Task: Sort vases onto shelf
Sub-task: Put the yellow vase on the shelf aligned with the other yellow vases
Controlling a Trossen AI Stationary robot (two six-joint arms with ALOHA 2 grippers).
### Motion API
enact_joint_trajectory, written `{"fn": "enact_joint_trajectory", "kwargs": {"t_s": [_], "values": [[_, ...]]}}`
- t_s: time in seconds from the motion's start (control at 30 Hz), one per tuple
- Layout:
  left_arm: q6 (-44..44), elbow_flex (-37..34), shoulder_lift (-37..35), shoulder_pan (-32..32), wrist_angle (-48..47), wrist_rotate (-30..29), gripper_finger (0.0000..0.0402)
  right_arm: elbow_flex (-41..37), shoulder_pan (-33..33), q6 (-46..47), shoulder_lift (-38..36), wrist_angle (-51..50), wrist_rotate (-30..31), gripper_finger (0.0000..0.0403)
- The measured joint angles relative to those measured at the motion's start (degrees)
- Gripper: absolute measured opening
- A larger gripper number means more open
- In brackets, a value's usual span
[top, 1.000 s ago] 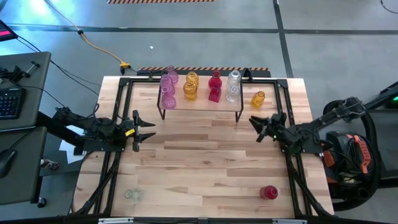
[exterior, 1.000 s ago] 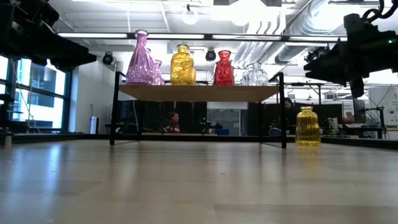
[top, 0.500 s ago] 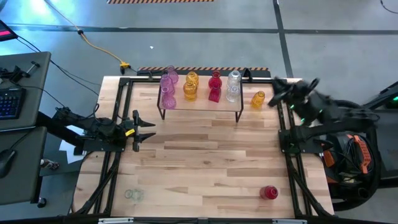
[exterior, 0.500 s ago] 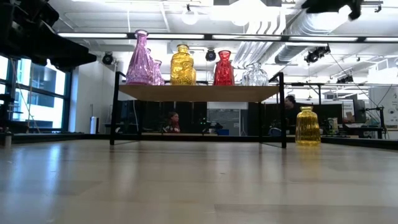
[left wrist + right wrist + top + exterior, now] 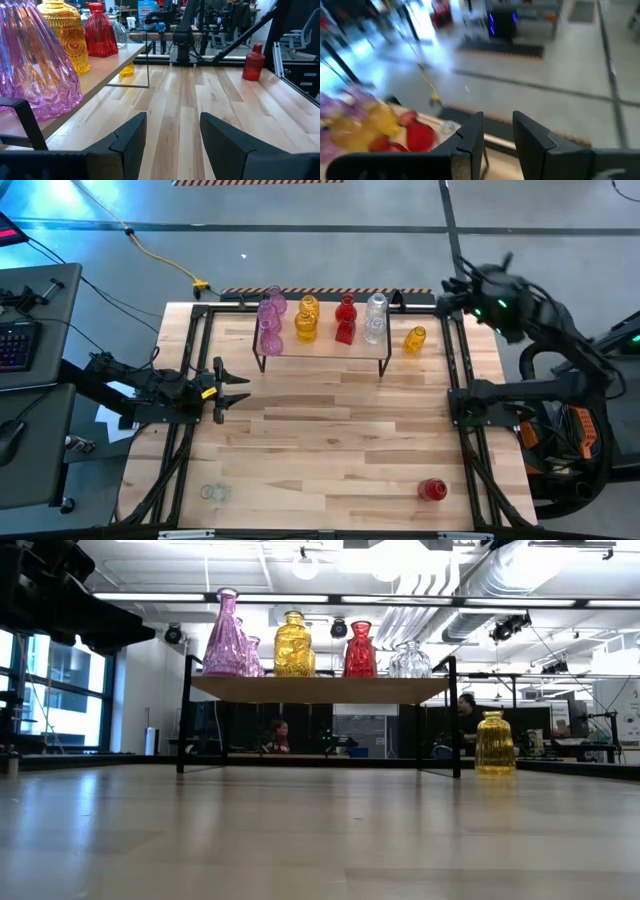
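Shelf [image 5: 320,348]: we see it at the desk's [image 5: 330,450] far edge, already carrying pink, amber, red and clear vases.
Left pincer [image 5: 238,389]: low over the desk near its left edge, fingers apart and holding nothing; we judge it the waiting arm.
Clear vase [image 5: 213,492]: near corner on the left side, well apart from both pincers.
Amber vase [image 5: 415,339]: upright on the desk just beside the shelf's right end.
Red vase [image 5: 432,489]: near the right-hand near corner.
Right pincer [image 5: 450,297]: raised over the far right corner, fingers part-open and empty; the amber vase lies below it, toward the near edge, so we judge this arm nearer.
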Motion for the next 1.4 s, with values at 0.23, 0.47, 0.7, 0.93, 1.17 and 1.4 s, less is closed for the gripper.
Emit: {"fn": "enact_joint_trajectory", "kwargs": {"t_s": [0.23, 0.47, 0.7, 0.93, 1.17, 1.4], "values": [[0.0, 0.0, 0.0, 0.0, 0.0, 0.0, 0.0177, 15.2, -14.2, -0.1, 15.7, -19.6, -11.1, 0.0087], [0.0, 0.0, 0.0, 0.0, 0.0, 0.0, 0.0177, 19.8, -24.2, -1.0, 25.9, -33.6, -24.0, 0.0087], [0.0, 0.0, 0.0, 0.0, 0.0, 0.0, 0.0177, 14.3, -27.7, -5.8, 30.6, -34.0, -29.9, 0.0087], [0.0, 0.0, 0.0, 0.0, 0.0, 0.0, 0.0177, 8.1, -27.8, -7.0, 31.6, -33.1, -26.5, 0.0087], [0.0, 0.0, 0.0, 0.0, 0.0, 0.0, 0.0177, 3.5, -31.7, -4.4, 31.5, -30.7, -26.6, 0.0087], [0.0, 0.0, 0.0, 0.0, 0.0, 0.0, 0.0177, 3.5, -35.3, -0.1, 31.6, -28.8, -28.9, 0.0087]]}}
